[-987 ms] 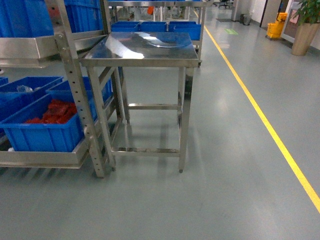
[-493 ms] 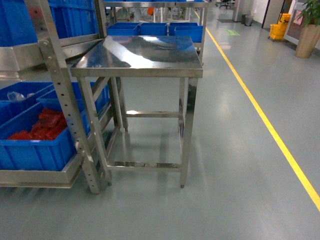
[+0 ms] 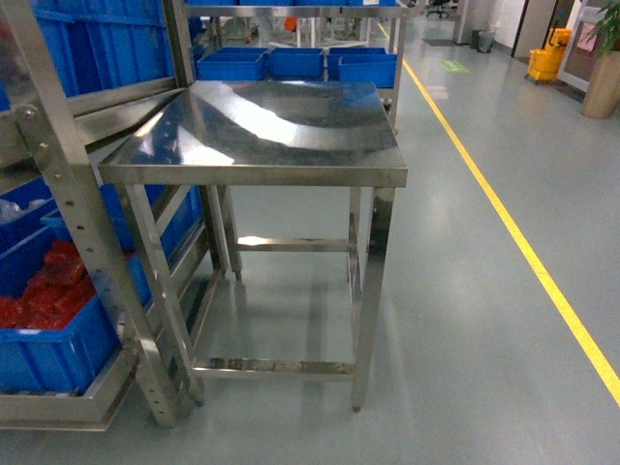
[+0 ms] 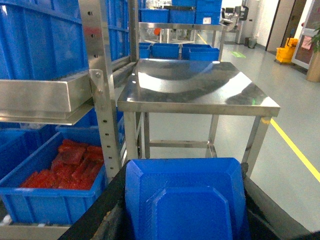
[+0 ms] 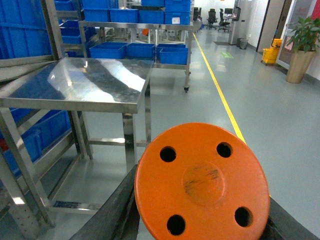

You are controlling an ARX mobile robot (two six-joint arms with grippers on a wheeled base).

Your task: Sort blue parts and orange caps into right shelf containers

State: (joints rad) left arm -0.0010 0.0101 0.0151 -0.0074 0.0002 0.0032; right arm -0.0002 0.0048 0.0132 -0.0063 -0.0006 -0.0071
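Left hand: its black fingers (image 4: 112,220) are flanking a blue part (image 4: 186,200) low in the left wrist view; whether they are pinching it or only cradling it cannot be told.
Right hand: dark fingers (image 5: 112,210) are showing on either side of a round orange cap (image 5: 202,182) with four holes; how firmly they are pressing together on it cannot be told.
Worktop (image 3: 271,131): bare steel, standing straight ahead of the robot on four legs, reflecting the ceiling lights.
Shelf (image 3: 68,184): a steel rack with a perforated upright, sitting just left of the worktop.
Left shelf containers (image 3: 44,344): blue crates are resting on the rack's lower level, the nearest one holding red pieces (image 3: 48,291).
Background: more blue bins (image 3: 295,63) are sitting on a rack beyond the worktop.
Floor: a yellow line (image 3: 504,213) is running along the grey floor to the right.
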